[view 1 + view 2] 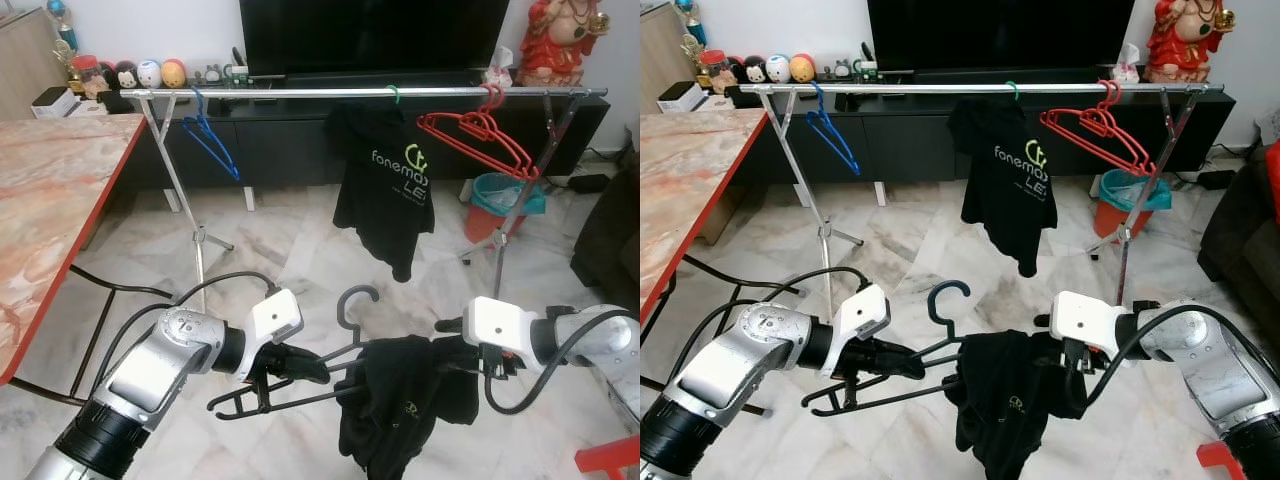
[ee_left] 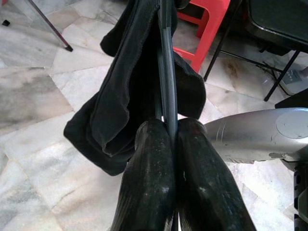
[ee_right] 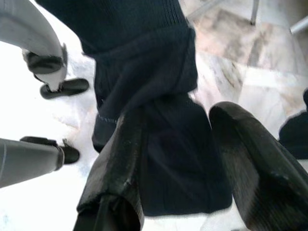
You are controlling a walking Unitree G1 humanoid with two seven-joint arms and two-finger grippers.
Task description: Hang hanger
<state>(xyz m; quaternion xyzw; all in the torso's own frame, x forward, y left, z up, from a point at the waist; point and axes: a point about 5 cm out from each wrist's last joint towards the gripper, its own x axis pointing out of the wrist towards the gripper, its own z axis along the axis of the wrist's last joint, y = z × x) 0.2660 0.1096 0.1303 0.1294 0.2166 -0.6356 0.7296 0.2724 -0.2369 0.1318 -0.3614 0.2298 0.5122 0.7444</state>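
My left fingers are pressed together on the thin bar of the black hanger, pinching it with no gap between them, low in front of me above the marble floor. The hanger lies nearly level, its hook curling upward, and a black shirt is draped over its right end, hanging in folds. My right fingers stand apart, one on each side of a bunched fold of that shirt; the fabric fills the space between them, but I cannot tell whether they press on it. Beyond my arms stands a metal clothes rail on crossed legs. From it hang a blue hanger towards the left, a black printed T-shirt on a green hook in the middle, and a few red hangers towards the right. A marble-topped counter with a red edge runs along my left. Behind the rail is a dark TV cabinet carrying a television.
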